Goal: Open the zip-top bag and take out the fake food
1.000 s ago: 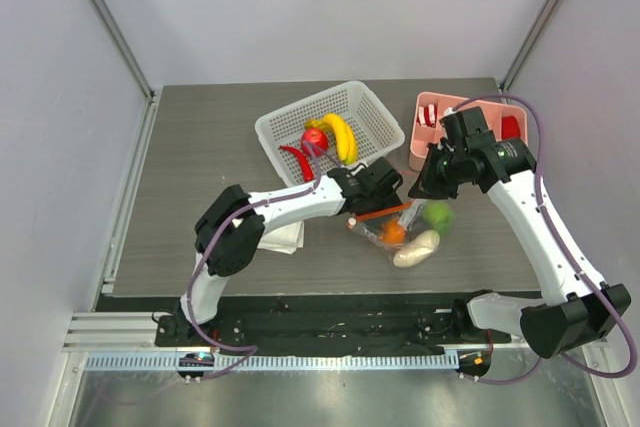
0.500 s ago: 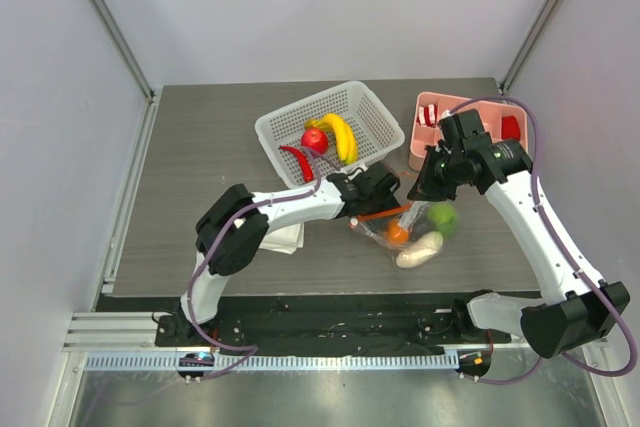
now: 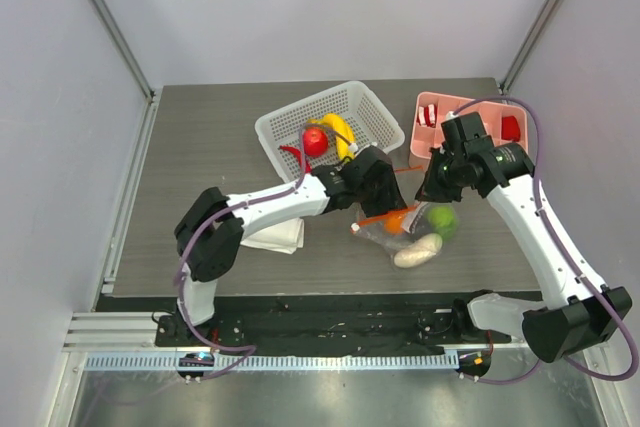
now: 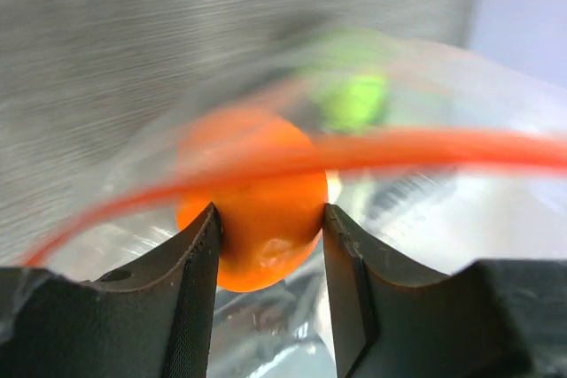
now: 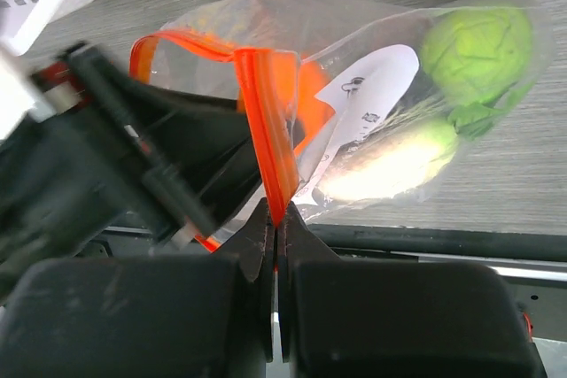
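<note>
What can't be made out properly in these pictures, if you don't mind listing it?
Top external: how the left gripper grips the orange; its own wrist covers the fingertips.
Left wrist: the green piece, blurred behind the plastic of the zip-top bag.
Right wrist: most of the orange, behind the zip strip pinched in the right gripper.
Top external: part of the pink tray, under the right arm.

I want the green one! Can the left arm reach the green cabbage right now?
Probably not yet: the left gripper is shut on the orange in the mouth of the zip-top bag, with the green cabbage deeper behind it.
</note>
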Available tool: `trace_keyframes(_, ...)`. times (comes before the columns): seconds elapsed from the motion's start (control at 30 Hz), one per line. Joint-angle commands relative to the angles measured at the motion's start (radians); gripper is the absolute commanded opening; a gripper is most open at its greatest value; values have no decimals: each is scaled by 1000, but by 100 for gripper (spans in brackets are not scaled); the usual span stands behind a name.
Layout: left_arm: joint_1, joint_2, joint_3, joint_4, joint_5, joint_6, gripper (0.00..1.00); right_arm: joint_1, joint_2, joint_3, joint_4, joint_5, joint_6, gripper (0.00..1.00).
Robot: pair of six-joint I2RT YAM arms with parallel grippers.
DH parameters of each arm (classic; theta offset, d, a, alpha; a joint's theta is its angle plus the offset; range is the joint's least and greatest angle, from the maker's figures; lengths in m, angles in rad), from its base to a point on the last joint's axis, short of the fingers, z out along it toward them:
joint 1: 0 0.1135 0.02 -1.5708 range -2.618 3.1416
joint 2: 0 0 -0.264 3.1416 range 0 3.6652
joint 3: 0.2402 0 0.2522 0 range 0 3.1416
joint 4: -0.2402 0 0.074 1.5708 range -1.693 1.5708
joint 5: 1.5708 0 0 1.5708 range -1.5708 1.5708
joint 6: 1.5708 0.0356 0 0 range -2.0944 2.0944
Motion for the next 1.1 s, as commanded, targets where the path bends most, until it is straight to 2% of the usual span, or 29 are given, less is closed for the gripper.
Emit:
trace_keyframes(0.0,4,-108,-55,146,101,208,0,-13,-15,20,12,22,-22,1)
trace_keyframes(0.13,4,-197,-148,266,221,282,0,-52,8,60,-6,18,-67,1)
trace_keyframes(0.27,16,-249,-195,316,249,317,0,-83,2,53,-5,-39,-112,1)
trace_keyframes(0.37,41,-257,-172,336,310,331,0,-83,5,41,-3,-62,-118,1)
trace_keyframes(0.5,82,-263,-105,271,348,366,0,-85,6,28,3,-84,-106,1)
trace_keyframes(0.57,131,-269,-93,306,451,341,0,-85,6,24,3,-72,-100,1)
trace_keyframes(0.73,232,-317,-94,350,551,354,0,-86,28,2,5,-47,-94,1)
trace_keyframes(0.87,384,-303,-41,251,510,379,0,-85,41,10,14,-81,-77,1)
trace_keyframes(1.07,512,-122,125,13,269,386,0,-85,66,67,-9,-81,-81,1)
